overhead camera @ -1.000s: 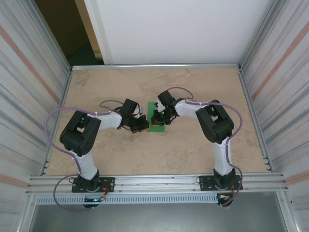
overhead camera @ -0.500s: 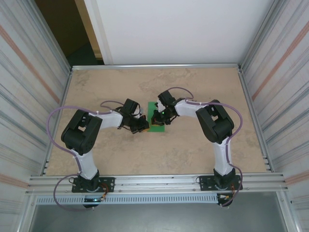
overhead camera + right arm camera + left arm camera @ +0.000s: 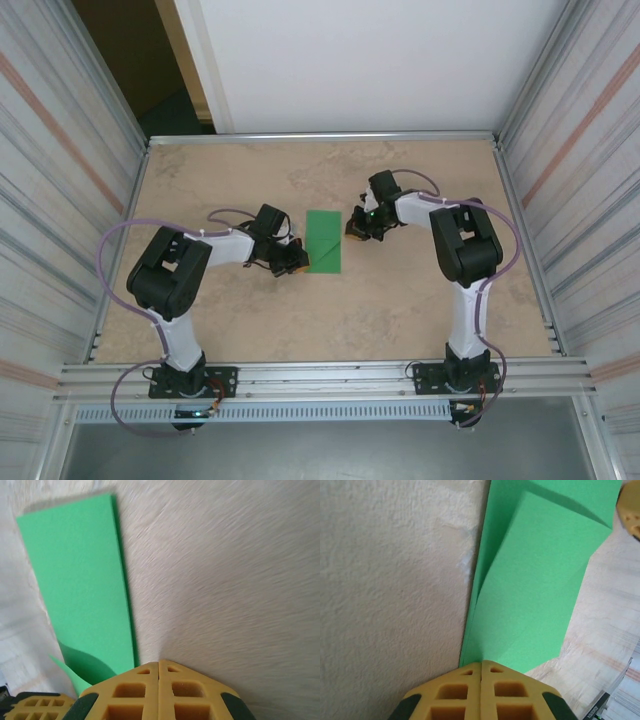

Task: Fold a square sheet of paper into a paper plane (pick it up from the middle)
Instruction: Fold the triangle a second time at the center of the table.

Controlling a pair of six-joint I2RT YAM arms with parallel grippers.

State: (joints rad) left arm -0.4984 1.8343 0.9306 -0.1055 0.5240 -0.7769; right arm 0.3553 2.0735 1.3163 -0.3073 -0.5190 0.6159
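**Clerk:** Item one, jaws?

**Keeper:** Left gripper (image 3: 481, 664): jaws shut, tips pressed together, empty. The tips sit at the near left corner of the green sheet. I cannot tell whether they pin it or only touch its edge. Right gripper (image 3: 159, 662): jaws shut, empty, low over bare table (image 3: 230, 320) just beside the sheet's right edge and apart from it.

**Clerk:** Item two, the task's thing?

**Keeper:** Square sheet of paper (image 3: 324, 242): lies mid-table between the two grippers, folded to a narrow upright oblong. The left wrist view shows a top layer with a slanted edge lying over the under layer. The right wrist view shows a small flap curling up at the corner nearest the left gripper.

**Clerk:** Step in hand?

**Keeper:** By my judgement, an early fold is laid and being flattened. No pointed nose yet and no wings, so most of the work remains.

**Clerk:** Next move?

**Keeper:** Likely a press along the crease to settle that lifted flap. One gripper should hold the sheet down so it cannot slide. The other must open and catch a free edge for the following fold, since thin paper gives little to grip.
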